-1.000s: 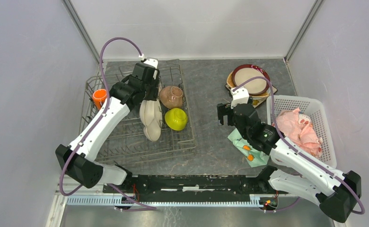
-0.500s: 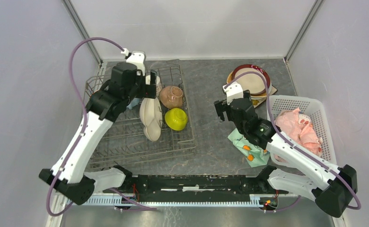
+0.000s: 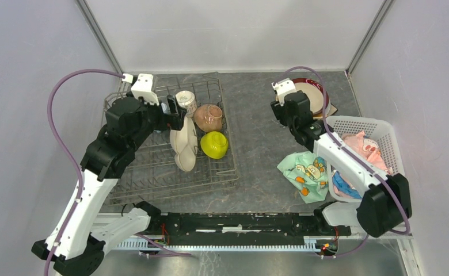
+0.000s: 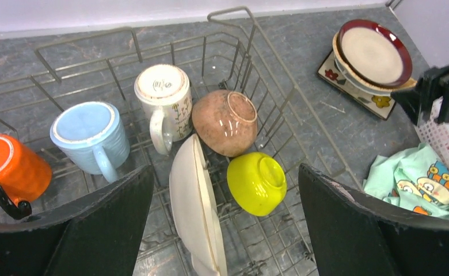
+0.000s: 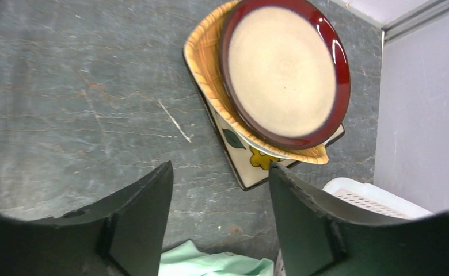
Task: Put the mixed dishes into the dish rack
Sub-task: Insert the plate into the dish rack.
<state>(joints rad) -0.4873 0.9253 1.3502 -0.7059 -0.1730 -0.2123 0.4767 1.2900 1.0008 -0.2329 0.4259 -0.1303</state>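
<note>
1. Mixed dishes sit in neither grip. The left gripper (image 4: pixel 223 168) hangs above the dish rack (image 3: pixel 147 167), its fingers spread as wide as they go with nothing between them.
2. Directly beneath those fingers, the cream three-section plate (image 4: pixel 196 207) stands on edge between the tines, probably so it fills a single slot. The lime-green bowl (image 4: pixel 257 183) and the tan bowl (image 4: pixel 225 123) lie tipped on their sides just beside it.
3. Farther along the rack, the white patterned mug (image 4: pixel 163 98), the light-blue mug (image 4: pixel 87 132) and the orange mug (image 4: pixel 9 167) form a row. All three appear to be turned base-up, as if to drain.
4. The right gripper (image 5: pixel 219 169), fingers parted and holding nothing, hovers over bare table just short of a stack at the far right corner.
5. In that stack, the red-rimmed plate (image 5: pixel 282 72) rests on the woven tan plate (image 5: pixel 205 46), which sits on a flower-printed white plate (image 5: pixel 239 155). The stack lies well apart from the rack.
6. These three plates look to be all that remains to load. The top plate lies flat and low, so a grab at its rim seems the likeliest way in.
7. The teal patterned cloth (image 3: pixel 303 172) and the white basket (image 3: pixel 377 129) holding the pink cloth (image 3: pixel 366 149) lie near the right arm and are no part of the load.
</note>
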